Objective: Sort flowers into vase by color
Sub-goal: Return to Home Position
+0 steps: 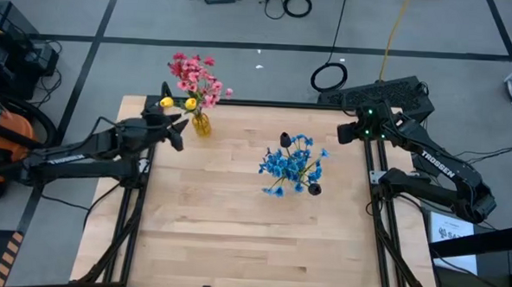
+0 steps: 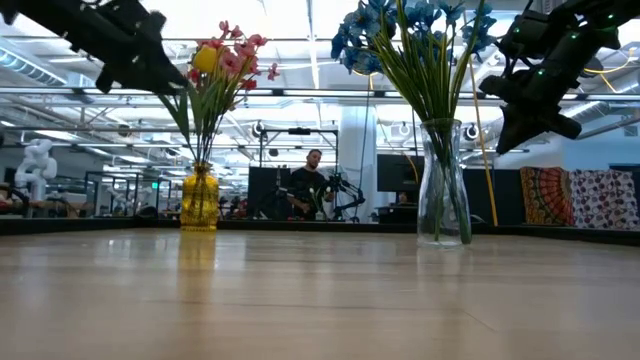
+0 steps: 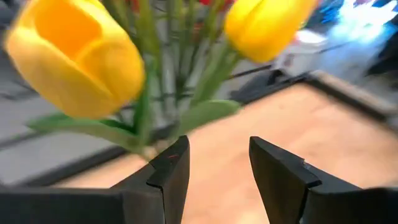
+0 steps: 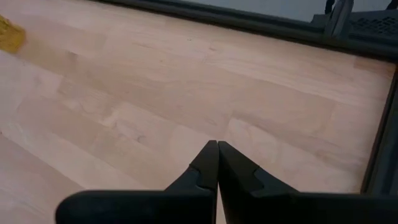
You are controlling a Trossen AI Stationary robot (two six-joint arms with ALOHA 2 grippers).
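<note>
The left gripper hangs over the far left part of the wooden table, just beside the yellow vase. Its two dark fingers are spread apart with nothing between them. Right in front of them are two yellow tulips on green stems.

The yellow vase stands near the far left corner of the table. It holds the pink flowers and the yellow tulips, which lean out toward the left arm.

The clear glass vase stands nearer the middle of the table, a bit to the right. It holds the blue flowers and two dark buds.

The right gripper waits up high by the far right corner. Its fingers are pressed tight together and hold nothing.

A person is far back in the room behind the table.
</note>
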